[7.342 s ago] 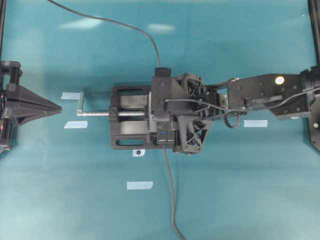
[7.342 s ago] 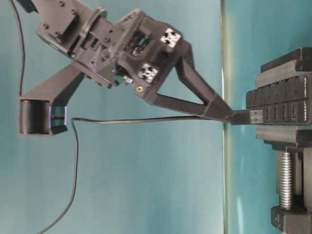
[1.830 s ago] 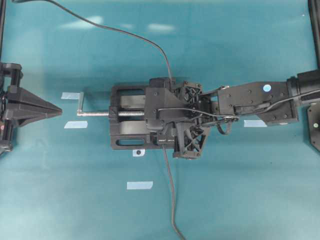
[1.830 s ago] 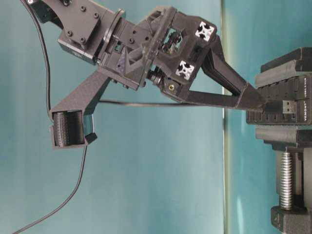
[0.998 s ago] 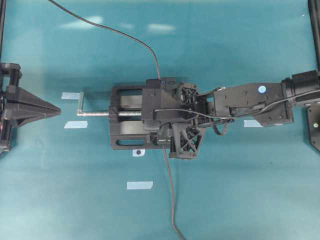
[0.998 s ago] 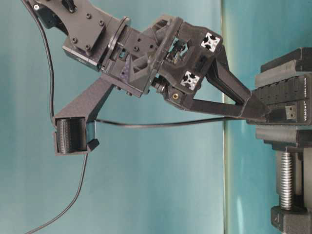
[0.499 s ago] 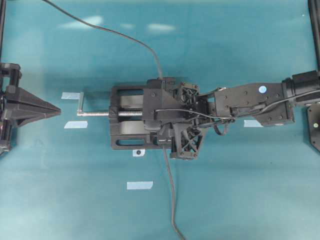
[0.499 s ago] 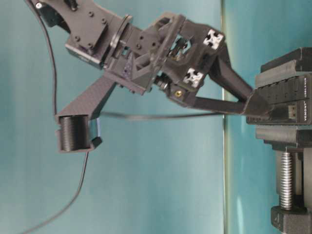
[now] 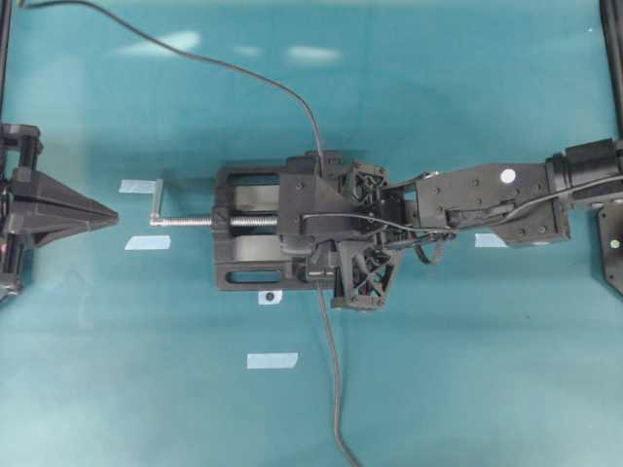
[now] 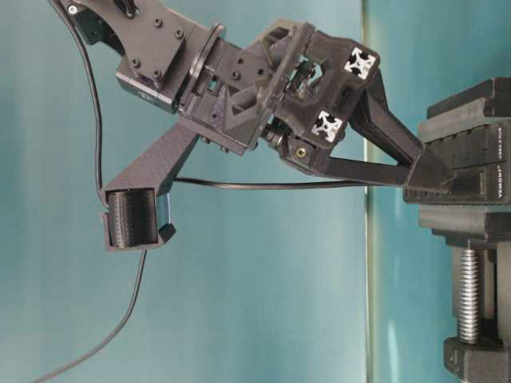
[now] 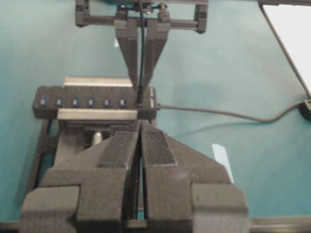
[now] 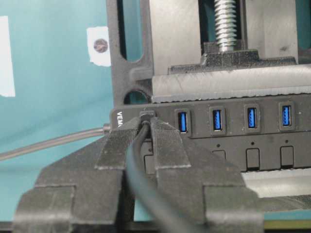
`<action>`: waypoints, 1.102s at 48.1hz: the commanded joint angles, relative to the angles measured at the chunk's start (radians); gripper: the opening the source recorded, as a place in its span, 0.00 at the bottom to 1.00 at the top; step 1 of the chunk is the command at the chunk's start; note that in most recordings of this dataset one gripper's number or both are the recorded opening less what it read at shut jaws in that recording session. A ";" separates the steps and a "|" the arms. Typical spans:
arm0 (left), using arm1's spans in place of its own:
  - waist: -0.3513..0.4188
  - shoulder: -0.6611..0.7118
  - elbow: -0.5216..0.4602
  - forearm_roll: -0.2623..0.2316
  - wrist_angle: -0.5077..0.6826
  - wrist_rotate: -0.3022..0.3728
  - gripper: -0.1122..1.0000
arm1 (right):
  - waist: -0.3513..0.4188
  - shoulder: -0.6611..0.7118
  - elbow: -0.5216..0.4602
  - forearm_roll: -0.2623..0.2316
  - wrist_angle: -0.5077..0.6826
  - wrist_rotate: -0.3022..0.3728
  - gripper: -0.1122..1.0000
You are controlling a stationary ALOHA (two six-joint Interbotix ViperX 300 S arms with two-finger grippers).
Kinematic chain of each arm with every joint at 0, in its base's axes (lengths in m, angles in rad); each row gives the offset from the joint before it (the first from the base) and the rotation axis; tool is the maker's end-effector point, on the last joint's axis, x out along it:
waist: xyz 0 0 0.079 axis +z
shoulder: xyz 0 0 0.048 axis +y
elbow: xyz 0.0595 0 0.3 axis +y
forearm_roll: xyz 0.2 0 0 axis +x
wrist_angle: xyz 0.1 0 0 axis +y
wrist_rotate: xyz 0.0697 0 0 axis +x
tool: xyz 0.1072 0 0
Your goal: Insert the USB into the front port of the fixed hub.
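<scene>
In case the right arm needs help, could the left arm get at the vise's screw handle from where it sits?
Probably yes: bare mat lies between the left gripper and the screw handle, which sticks out toward it.

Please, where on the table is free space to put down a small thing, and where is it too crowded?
Bare table lies below the vise, on either side of the hub's cable, and above the vise, beyond the thin cable. The middle is crowded: right gripper, fixed hub, tape marks.

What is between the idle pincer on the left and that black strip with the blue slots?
The vise and its silver screw handle, then bare teal table. The overhead view shows it; the left pincer points at the hub.
</scene>
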 commanded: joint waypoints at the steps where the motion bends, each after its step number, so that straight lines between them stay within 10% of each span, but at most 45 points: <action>1: -0.002 0.005 -0.009 0.003 -0.005 -0.002 0.10 | 0.006 0.000 -0.005 0.003 0.003 0.008 0.18; 53: -0.002 0.005 -0.006 0.002 -0.005 -0.002 0.10 | 0.018 0.029 -0.017 0.008 0.032 0.008 0.18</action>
